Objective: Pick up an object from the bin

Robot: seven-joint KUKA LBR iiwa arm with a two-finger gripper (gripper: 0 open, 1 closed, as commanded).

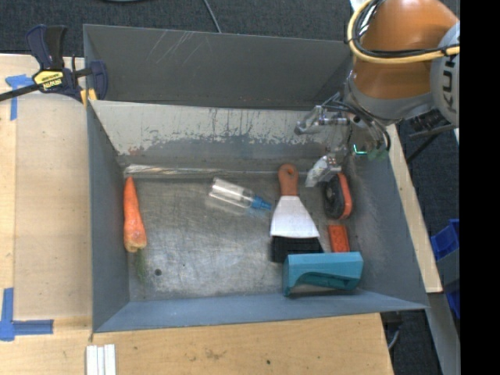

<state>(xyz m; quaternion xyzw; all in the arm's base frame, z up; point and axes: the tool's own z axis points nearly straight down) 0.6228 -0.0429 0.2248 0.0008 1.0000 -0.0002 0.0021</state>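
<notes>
Hovering with the gripper (326, 170) low at the right rear of the scuffed grey bin (109, 233), just above a black-and-orange oval thing (338, 196) lying beside the orange-handled brush (293, 223). Not telling whether spread or pressed together. Leaving bare floor toward the carrot (133, 213) lying along the left wall.

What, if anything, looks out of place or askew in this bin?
Nothing looks spilled or broken. The clear bottle lies on its side mid-bin, and the brush lies flat near the gripper.
</notes>
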